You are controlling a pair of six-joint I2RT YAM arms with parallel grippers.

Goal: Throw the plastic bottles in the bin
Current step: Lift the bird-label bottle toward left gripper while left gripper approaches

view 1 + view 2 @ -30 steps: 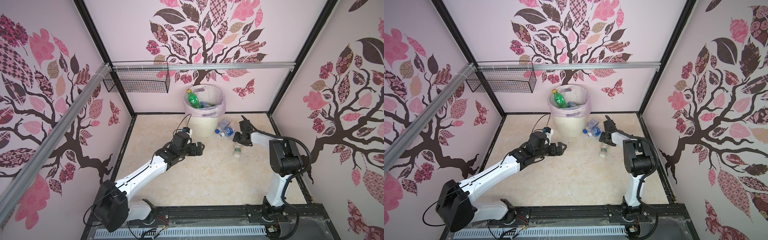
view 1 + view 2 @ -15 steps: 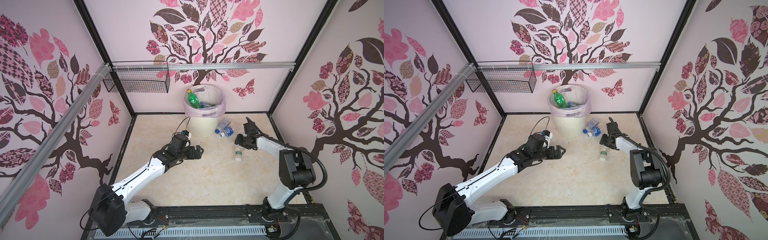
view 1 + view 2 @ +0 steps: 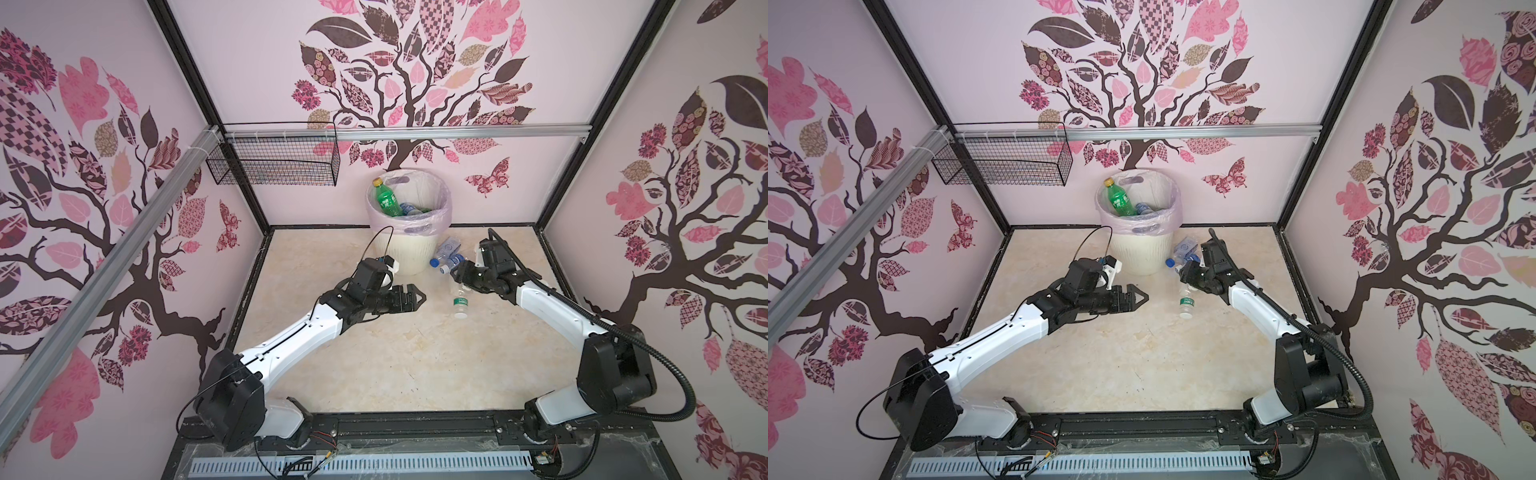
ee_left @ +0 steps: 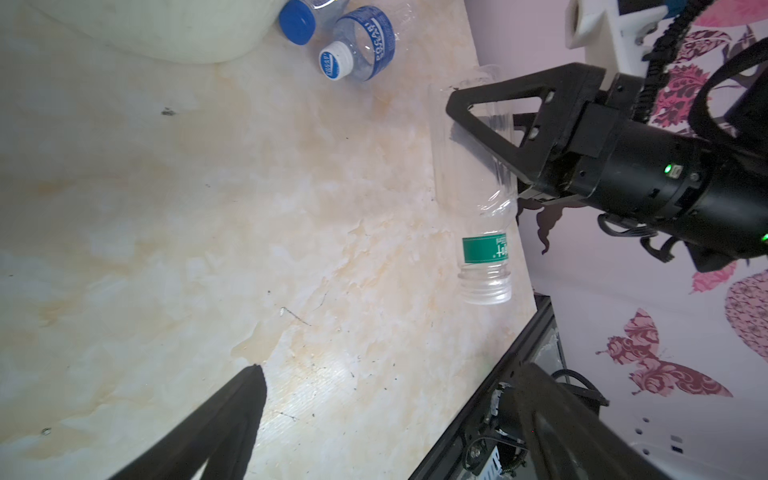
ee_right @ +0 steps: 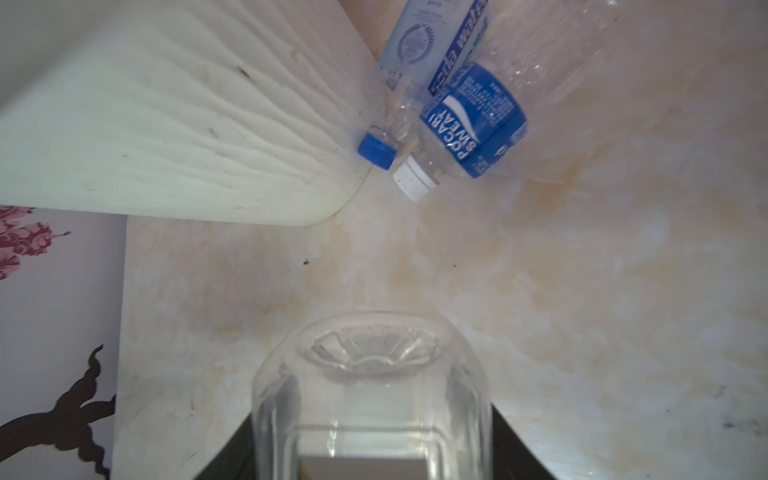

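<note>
Marble tabletop: bin + 2 blue-label bottles.

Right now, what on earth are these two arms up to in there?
They are clearing plastic bottles off the table into the bin. The right hand is closed on the base end of a clear bottle with a green label, whose neck points away from the bin. The left hand is open and empty, near the middle of the table. A green bottle and a few others are already in the bin, and two blue-labelled bottles lie beside it.
</note>
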